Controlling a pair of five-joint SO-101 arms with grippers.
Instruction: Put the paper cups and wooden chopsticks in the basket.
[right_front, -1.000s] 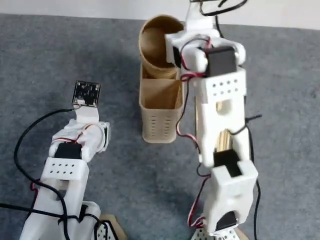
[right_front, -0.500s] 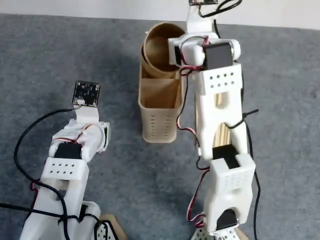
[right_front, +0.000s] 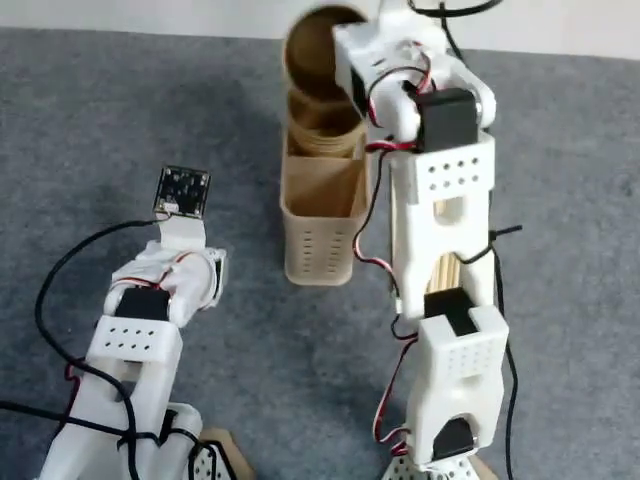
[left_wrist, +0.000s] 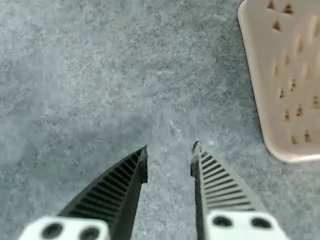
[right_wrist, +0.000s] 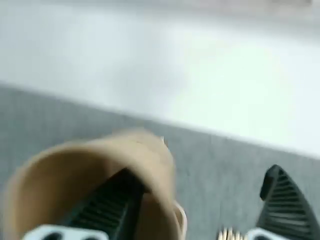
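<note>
Most wooden chopsticks (right_front: 445, 275) (pale slivers showing) hide under the right arm (right_front: 445, 175).

A grey, felt-like mat (right_front: 120, 120) is seen spread over the whole tabletop, its nap mottled and fuzzy. Along its far edge a plain white surface (right_front: 150, 14) is picked out, running the full width in a straight band. That same white stretch (right_wrist: 210, 75) is caught beyond the grey in the right wrist view. Down at the near edge, a corner of a pale wooden board (right_front: 226, 446) is glimpsed, and a sliver of a second pale wooden board (right_front: 482, 466) is spotted well apart from it.
</note>
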